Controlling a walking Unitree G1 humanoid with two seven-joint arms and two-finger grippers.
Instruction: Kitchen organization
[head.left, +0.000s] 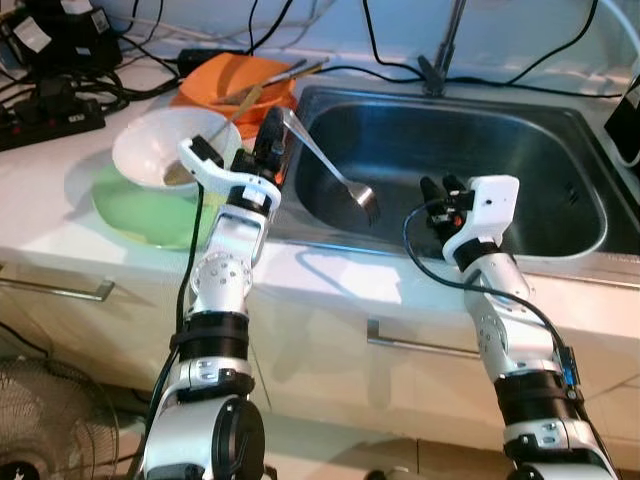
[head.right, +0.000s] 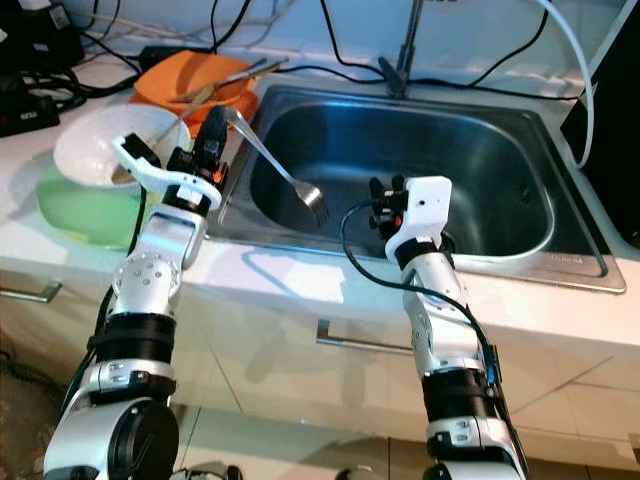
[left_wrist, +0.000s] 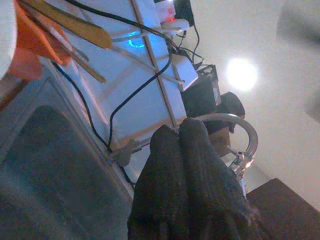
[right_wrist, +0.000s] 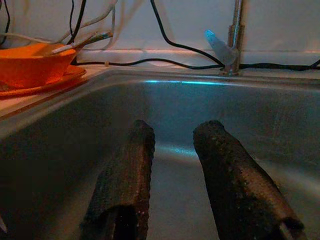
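The fork (head.left: 335, 170) was held by its handle end in the left gripper (head.left: 270, 135), whose jaws were closed tight on it, and its tines hung out over the sink (head.left: 590, 215). The grip sat far from the tines, so the fork could swing or slip and drop into the basin. The right gripper (head.left: 435, 195) waited beside the tines, jaws apart and holding nothing. Beyond the left jaws stood a white bowl (head.left: 160, 145) and an orange bowl (head.left: 225, 80) on the counter (head.left: 40, 190); a wide swing could knock them.
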